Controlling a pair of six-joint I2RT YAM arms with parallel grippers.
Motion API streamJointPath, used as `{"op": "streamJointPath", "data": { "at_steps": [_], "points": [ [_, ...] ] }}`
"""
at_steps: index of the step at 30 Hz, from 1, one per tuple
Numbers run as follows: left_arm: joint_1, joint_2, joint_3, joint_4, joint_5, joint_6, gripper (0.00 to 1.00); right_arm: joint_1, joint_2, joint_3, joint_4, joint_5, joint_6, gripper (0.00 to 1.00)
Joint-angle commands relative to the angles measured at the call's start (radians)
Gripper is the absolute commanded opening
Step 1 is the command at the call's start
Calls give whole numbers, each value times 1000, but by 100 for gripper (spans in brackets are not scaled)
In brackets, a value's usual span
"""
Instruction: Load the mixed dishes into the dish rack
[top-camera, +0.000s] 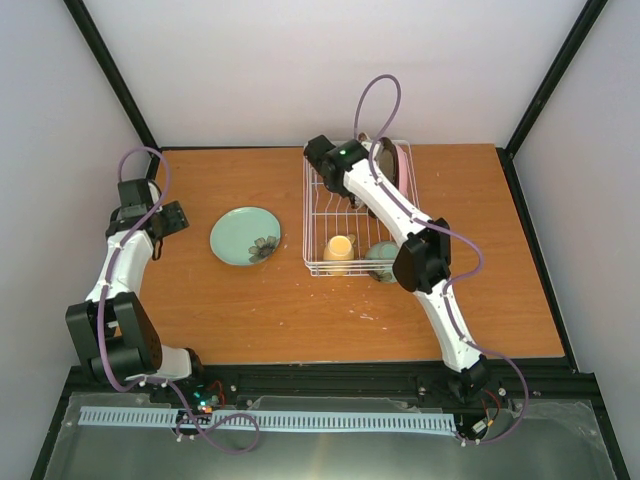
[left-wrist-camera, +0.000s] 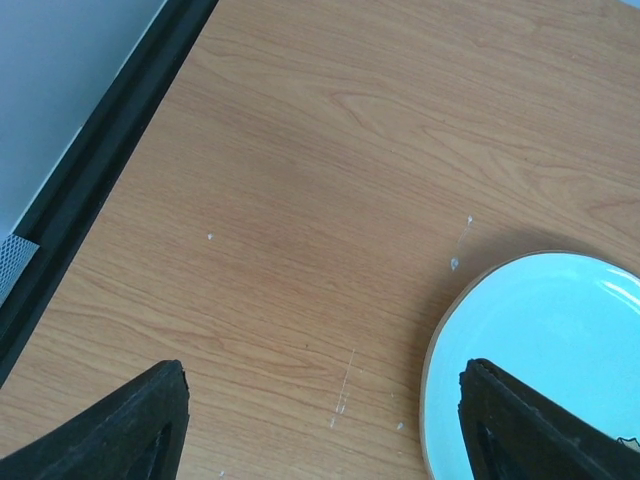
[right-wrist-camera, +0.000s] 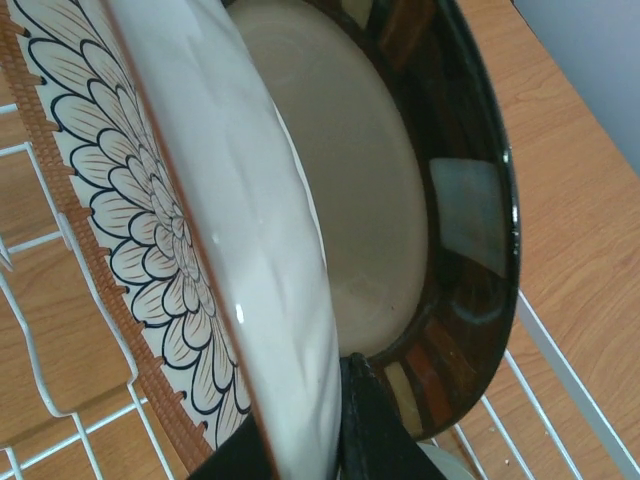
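Near end first. The pale yellow mug (top-camera: 339, 250) sits at the dish rack's (top-camera: 306, 215) 6 o'clock end, and the mint green bowl (top-camera: 378, 252) is tucked in at 5 o'clock. Both are smooth glazed rounds inside thin white wire.

Out at the rack's 9 o'clock, the light teal plate (top-camera: 243, 235) lies flat on the wooden table (top-camera: 500, 250), not yet loaded. It is shallow and glossy with a tan rim edge. It looks stiff, slick and chippable, so I'd pinch it across the rim, because the flat face offers no hold. The left gripper (left-wrist-camera: 322, 368) hangs beside it with its jaws spread wide and nothing between them, its right fingertip above the plate's edge.

Now the far end, at 12 to 1 o'clock. The right gripper (right-wrist-camera: 300, 430) is clamped on the rim of a pale, shiny plate standing on edge. I read this as a white plate (right-wrist-camera: 250, 200). On one side of it is the petal-patterned plate (right-wrist-camera: 130, 230), with inked petals and a brown notched border. On the other side is a dark glossy rim (right-wrist-camera: 470, 200) around a cream well, and I cannot tell whether those two are one dish. It's ceramic crowding ceramic here, so a knock could chip a rim.
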Motion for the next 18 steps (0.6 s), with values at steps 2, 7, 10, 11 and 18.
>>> {"op": "streamJointPath", "data": {
  "at_steps": [2,7,10,11,18],
  "points": [
    [0,-18,-6,14,-21,18,75,39,99,-48,-36,-230,-65,3],
    [0,-16,-15,19,-17,17,75,55,84,-110,-36,-252,-72,3],
    [0,-9,-16,20,-18,18,75,71,71,-145,-36,-251,-75,4],
    [0,-7,-14,18,-16,18,74,73,65,-161,-36,-259,-69,5],
    [0,-15,-27,18,-22,21,74,88,14,-280,-34,-295,-35,3]
  ]
}}
